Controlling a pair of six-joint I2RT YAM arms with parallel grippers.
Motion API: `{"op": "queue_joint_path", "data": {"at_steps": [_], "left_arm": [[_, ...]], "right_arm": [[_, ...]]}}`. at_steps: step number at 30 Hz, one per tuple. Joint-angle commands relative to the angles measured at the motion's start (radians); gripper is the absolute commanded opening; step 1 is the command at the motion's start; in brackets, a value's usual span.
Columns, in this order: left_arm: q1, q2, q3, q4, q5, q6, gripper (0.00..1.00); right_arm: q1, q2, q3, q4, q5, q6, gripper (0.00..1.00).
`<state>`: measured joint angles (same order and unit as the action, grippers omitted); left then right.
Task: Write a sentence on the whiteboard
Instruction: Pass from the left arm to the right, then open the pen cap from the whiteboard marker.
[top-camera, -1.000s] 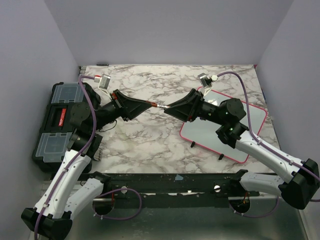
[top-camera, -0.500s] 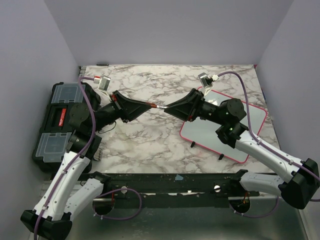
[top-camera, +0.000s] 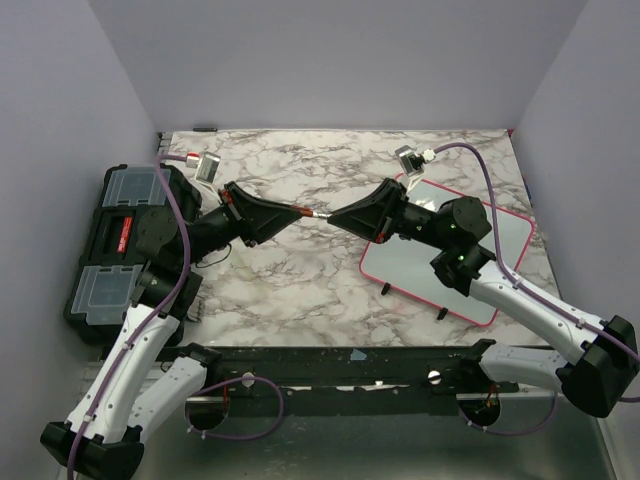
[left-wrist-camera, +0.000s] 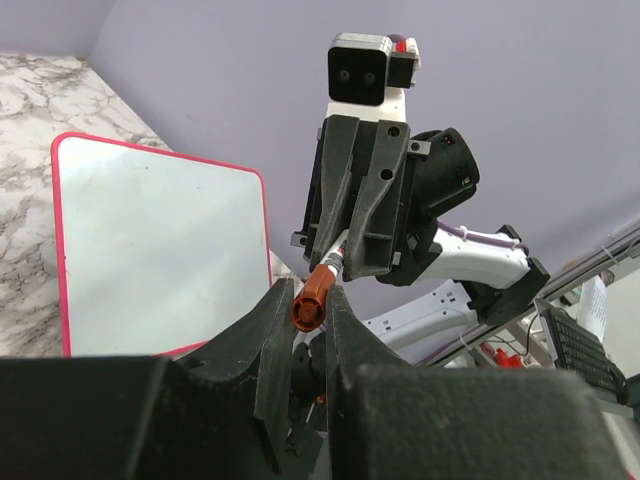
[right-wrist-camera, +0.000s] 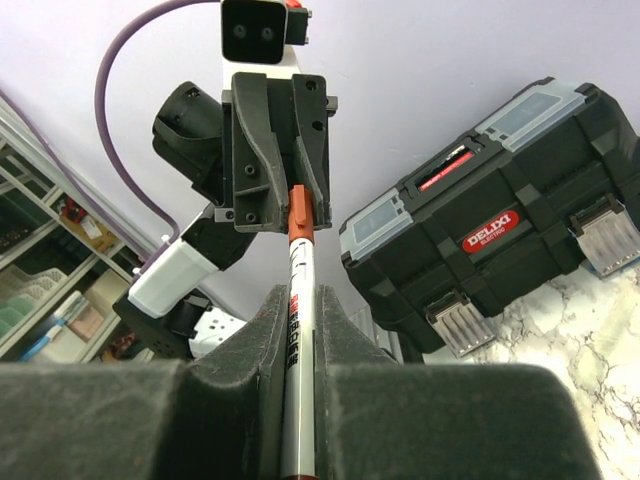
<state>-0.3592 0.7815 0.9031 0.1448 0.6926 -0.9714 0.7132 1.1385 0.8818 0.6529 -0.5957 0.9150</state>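
The black toolbox (top-camera: 110, 240) sits closed behind the left gripper (top-camera: 300, 211), contents hidden; that gripper pinches the red-brown cap (left-wrist-camera: 311, 300); the right gripper (top-camera: 334, 219) is clamped on the white marker (right-wrist-camera: 297, 340), cap seemingly seated on it; the right wrist view shows the toolbox, the left wrist view instead the whiteboard (left-wrist-camera: 150, 240), flat behind the right gripper.

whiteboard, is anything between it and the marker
Nothing visible lies between the whiteboard and the marker, which is held off the board's left edge. But the left gripper grips the marker's reddish end, likely the cap, while the right gripper holds the barrel.
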Motion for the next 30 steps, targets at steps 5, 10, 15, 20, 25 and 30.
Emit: {"op": "queue_joint_path", "data": {"at_steps": [5, 10, 15, 20, 25, 30], "left_arm": [[0.006, 0.026, 0.054, -0.067, 0.026, 0.074, 0.18], [0.007, 0.023, 0.074, -0.081, 0.027, 0.094, 0.61], [0.006, 0.019, 0.064, -0.059, 0.034, 0.086, 0.56], [0.006, 0.016, 0.043, 0.006, 0.055, 0.052, 0.55], [0.006, 0.023, 0.025, 0.069, 0.066, 0.015, 0.51], [0.006, 0.043, 0.020, 0.095, 0.067, -0.006, 0.27]], "right_arm": [[0.005, -0.016, -0.024, 0.087, -0.011, -0.009, 0.01], [0.004, -0.024, -0.019, 0.047, 0.007, -0.024, 0.01], [0.005, -0.026, -0.017, 0.037, 0.010, -0.028, 0.01], [0.005, -0.019, -0.017, 0.036, 0.004, -0.025, 0.01], [0.004, -0.008, -0.018, 0.036, -0.009, -0.024, 0.01], [0.004, -0.006, -0.020, 0.031, -0.013, -0.025, 0.01]]}}
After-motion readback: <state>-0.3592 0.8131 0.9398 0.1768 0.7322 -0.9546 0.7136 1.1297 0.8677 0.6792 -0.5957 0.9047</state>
